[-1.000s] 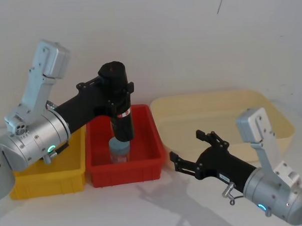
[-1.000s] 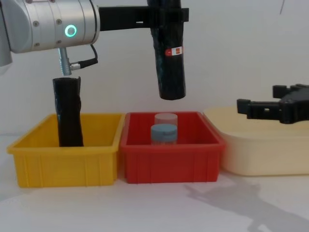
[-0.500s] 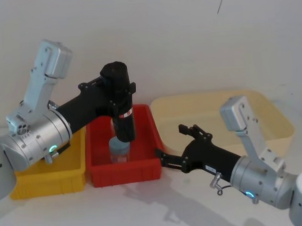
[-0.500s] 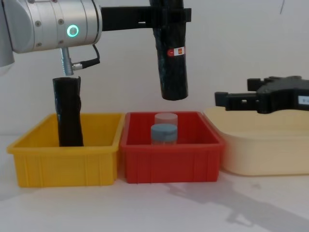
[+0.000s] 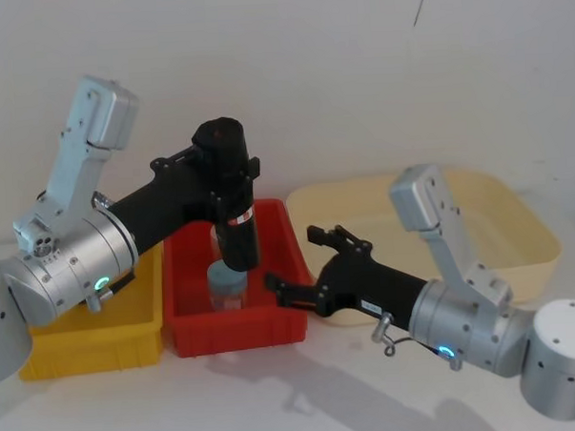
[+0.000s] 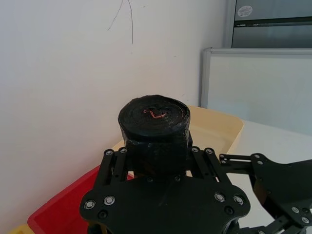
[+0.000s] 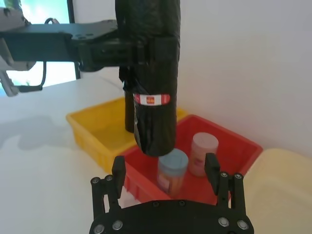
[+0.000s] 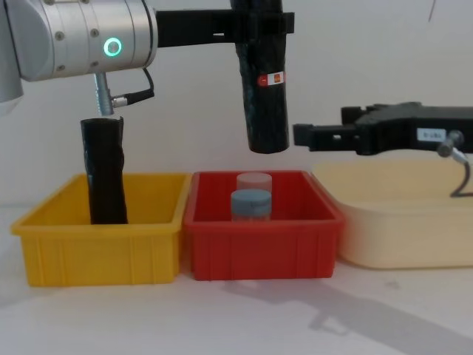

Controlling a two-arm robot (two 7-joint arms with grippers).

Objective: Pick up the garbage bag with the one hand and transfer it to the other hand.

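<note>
Closing in: your right black two-finger gripper with the white label (image 5: pixel 291 259) has moved left since half a second ago. Its jaws are spread, and the tips now sit just beside the lower end of the tall glossy black garbage bag roll (image 5: pixel 236 239), not touching. Left black gripper (image 5: pixel 227 180) still clamps the roll's top, holding it upright above the red plastic tray (image 5: pixel 237 334), over its jars (image 5: pixel 226 280).

A white table (image 8: pixel 222 318) carries a yellow bin (image 8: pixel 96 251), red bin (image 8: pixel 262 248) and cream tub (image 8: pixel 406 229).
</note>
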